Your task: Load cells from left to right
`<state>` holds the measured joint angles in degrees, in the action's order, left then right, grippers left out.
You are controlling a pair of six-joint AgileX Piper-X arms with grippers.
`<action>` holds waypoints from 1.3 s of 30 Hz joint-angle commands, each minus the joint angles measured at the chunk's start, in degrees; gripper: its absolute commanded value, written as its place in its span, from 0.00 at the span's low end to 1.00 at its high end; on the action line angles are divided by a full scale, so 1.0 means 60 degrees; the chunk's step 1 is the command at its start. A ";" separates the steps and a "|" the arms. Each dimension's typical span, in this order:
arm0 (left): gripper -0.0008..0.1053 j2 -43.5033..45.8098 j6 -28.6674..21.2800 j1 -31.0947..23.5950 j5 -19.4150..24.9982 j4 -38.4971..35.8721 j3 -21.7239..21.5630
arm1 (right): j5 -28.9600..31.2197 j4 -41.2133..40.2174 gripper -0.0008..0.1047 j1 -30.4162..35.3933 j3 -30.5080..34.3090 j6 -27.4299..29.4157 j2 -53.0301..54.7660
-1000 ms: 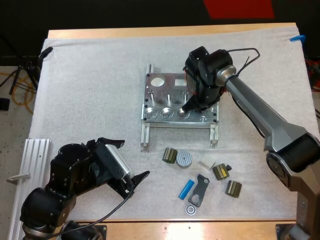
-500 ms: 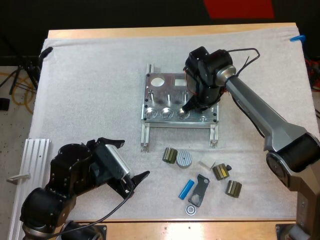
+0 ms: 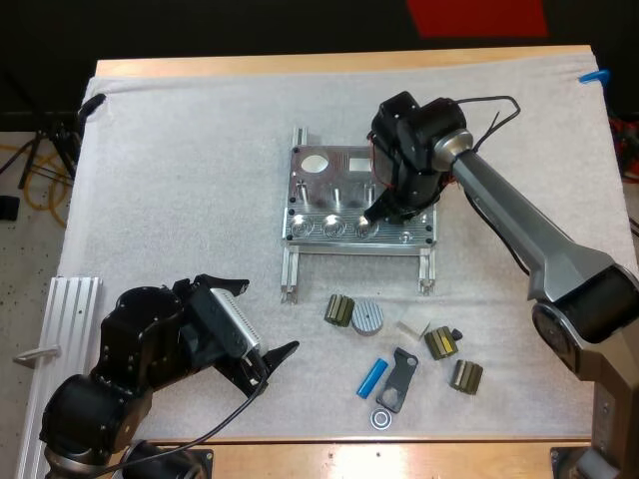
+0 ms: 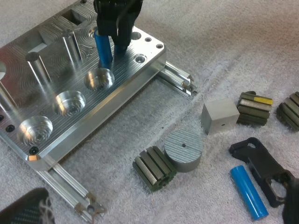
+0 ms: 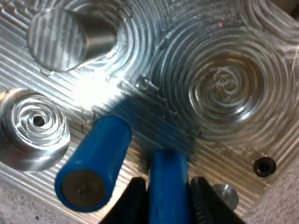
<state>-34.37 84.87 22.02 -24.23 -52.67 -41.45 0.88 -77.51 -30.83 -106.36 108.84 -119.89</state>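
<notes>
High view looks forward and down over the whole counter from its near side, left wrist view slants in low across the mat, right wrist view sits tight above the fixture, whose round pockets all three share.

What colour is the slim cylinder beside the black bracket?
Slim cylinder: bright blue, clearest in left wrist view.

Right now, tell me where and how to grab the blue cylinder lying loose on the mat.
Take the blue cylinder at mid-length, straight down from above, closing across its round sides. It lies flat, so its ends offer little hold. The black part sits close alongside, so that side probably has little room.
</notes>
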 commanded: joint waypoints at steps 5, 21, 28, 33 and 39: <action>0.92 0.0056 -0.0058 -0.0004 -0.0078 -0.0020 -0.0068 | -0.0146 -0.0190 0.01 0.0139 -0.0032 0.0105 -0.0009; 0.92 0.0056 -0.0058 -0.0004 -0.0078 -0.0020 -0.0068 | -0.0380 -0.0070 0.01 0.0139 -0.0032 0.0105 -0.0009; 0.92 0.0056 -0.0058 -0.0004 -0.0078 -0.0020 -0.0068 | -0.0380 0.0079 0.01 0.0139 -0.0032 0.0105 -0.0009; 0.92 0.0056 -0.0058 -0.0004 -0.0078 -0.0020 -0.0068 | -0.0335 -0.0170 0.01 0.0139 -0.0032 0.0105 -0.0130; 0.92 0.0056 -0.0058 -0.0004 -0.0078 -0.0020 -0.0068 | -0.0339 -0.0254 0.01 0.0139 -0.0032 0.0105 -0.0161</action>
<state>-34.37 84.87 22.02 -24.23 -52.67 -41.45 -0.91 -78.00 -30.34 -106.36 108.84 -120.66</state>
